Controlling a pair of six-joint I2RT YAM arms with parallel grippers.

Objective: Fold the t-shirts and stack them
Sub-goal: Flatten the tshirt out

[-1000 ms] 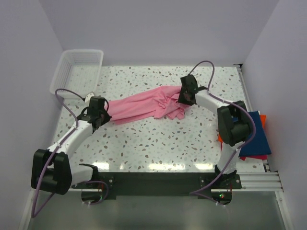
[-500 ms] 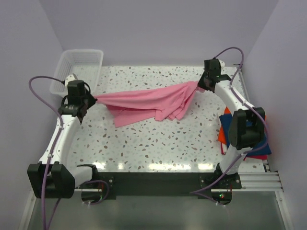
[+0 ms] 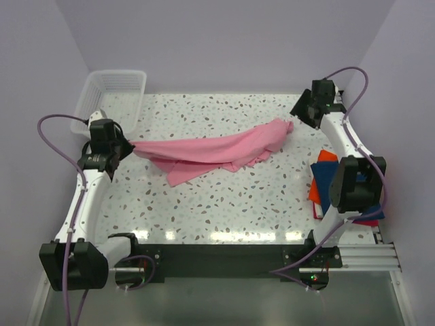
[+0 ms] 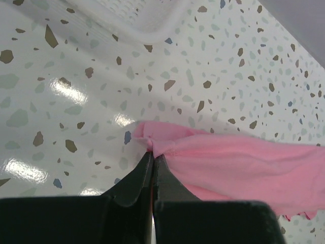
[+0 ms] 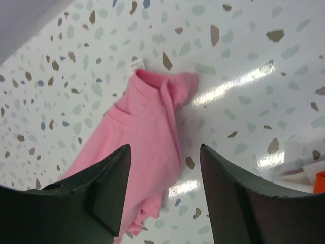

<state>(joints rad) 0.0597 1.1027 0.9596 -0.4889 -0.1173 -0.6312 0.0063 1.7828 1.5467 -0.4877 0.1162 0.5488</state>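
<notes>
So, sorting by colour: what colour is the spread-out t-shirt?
Light pink; the t-shirt shows best in the top external view.

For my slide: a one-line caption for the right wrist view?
Open right gripper hovers over one end of the pink shirt on the table.

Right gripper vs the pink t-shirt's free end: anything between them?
Nothing visible. The right gripper hangs open, apart from the pink t-shirt, whose bunched end lies in plain sight between its jaws on bare table. The left gripper is shut on the other end.
</notes>
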